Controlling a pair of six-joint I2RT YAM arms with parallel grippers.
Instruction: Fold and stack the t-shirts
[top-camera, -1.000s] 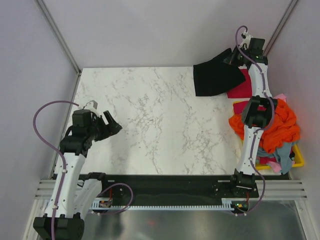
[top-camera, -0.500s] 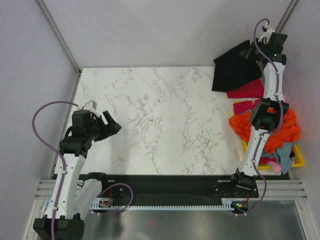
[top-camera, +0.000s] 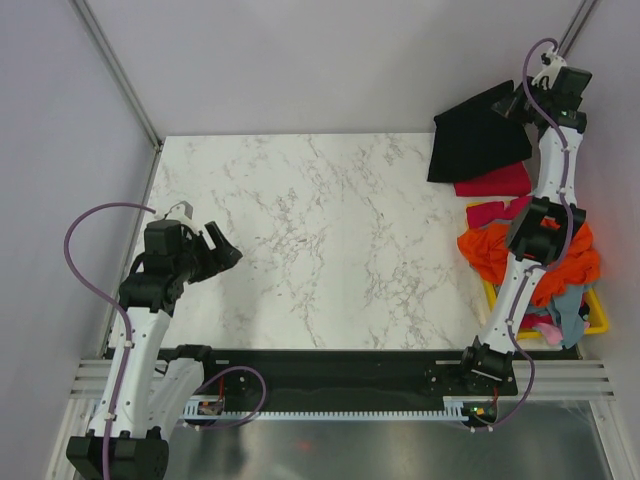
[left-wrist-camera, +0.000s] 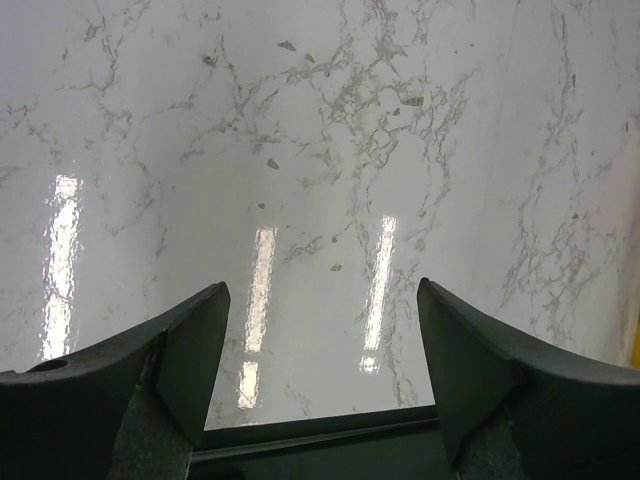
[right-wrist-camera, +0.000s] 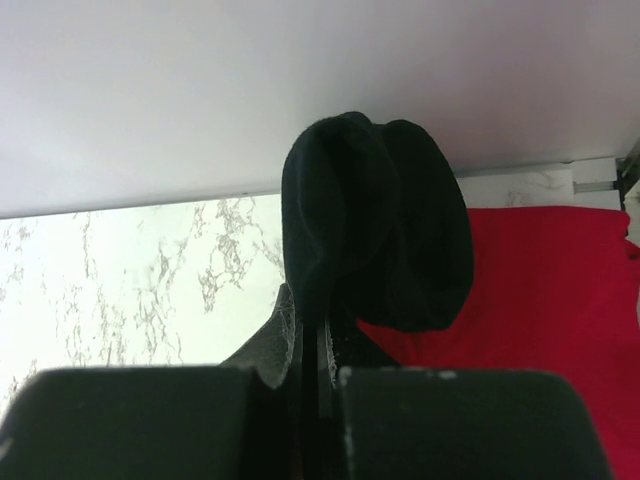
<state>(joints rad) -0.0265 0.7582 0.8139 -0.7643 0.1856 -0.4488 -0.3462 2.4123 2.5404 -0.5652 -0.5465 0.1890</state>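
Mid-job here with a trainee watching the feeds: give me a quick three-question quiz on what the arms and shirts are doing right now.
1. True or false: the left gripper is shut on a t-shirt.
2. The right gripper is shut on a t-shirt of which colour? A orange, B black, C pink.
3. Name the colour of the t-shirt lying flat on the table, partly under the lifted one.
Key: 1 false, it is open over bare table. 2 B, the black t-shirt. 3 the crimson red t-shirt.
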